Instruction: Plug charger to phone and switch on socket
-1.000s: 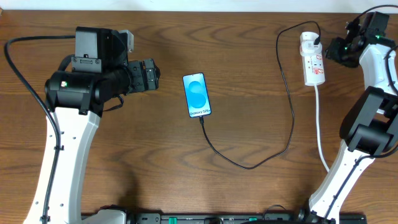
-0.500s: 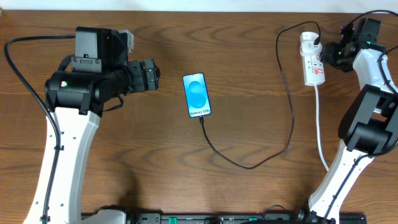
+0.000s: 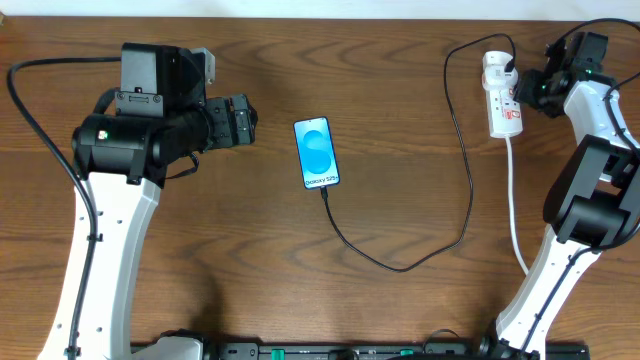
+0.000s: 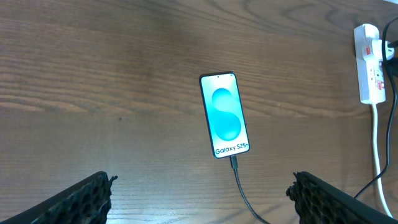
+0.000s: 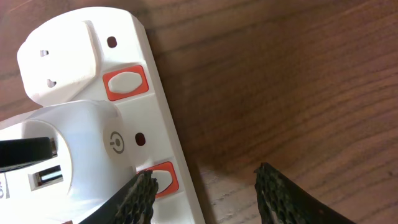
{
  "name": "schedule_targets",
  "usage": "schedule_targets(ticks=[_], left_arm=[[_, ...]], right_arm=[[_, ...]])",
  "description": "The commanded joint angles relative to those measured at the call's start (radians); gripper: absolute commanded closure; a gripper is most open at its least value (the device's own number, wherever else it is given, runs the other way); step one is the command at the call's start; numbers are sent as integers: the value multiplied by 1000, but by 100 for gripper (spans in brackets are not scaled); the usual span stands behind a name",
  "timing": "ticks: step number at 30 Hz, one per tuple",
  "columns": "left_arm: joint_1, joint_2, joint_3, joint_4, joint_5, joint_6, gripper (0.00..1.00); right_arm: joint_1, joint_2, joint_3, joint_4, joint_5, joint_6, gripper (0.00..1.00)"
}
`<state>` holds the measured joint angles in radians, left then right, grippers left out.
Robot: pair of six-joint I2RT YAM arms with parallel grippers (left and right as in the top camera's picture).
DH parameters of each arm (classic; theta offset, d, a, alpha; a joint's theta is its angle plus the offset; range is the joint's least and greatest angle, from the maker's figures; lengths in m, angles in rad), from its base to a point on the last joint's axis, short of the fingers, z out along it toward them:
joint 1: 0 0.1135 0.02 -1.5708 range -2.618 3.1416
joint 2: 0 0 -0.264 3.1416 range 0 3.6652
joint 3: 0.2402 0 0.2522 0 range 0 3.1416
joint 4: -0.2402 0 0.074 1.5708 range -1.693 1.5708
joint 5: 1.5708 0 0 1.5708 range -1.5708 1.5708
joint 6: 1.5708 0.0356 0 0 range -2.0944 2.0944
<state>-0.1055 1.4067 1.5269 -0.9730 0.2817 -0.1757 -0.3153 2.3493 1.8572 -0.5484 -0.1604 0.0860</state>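
The right tool (image 5: 208,190) hangs part-open and empty, the socket (image 5: 158,124) just beside it, one fingertip (image 5: 142,194) at its red switch (image 5: 165,176).

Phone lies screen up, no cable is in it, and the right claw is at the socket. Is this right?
Not quite: the charger is plugged into the bottom end of the phone, as the left wrist view shows. The rest is right.
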Motion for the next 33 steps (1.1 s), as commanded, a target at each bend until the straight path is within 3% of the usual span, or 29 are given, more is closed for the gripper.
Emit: schedule_targets(ticks=[1,33], left_arm=[[2,0,13,-3,-10,11,7],[3,0,13,-3,-10,10,7]], right_arm=[[29,10,-14,-3,-34,1,48],[100,75,-16,-20,-105,10,49]])
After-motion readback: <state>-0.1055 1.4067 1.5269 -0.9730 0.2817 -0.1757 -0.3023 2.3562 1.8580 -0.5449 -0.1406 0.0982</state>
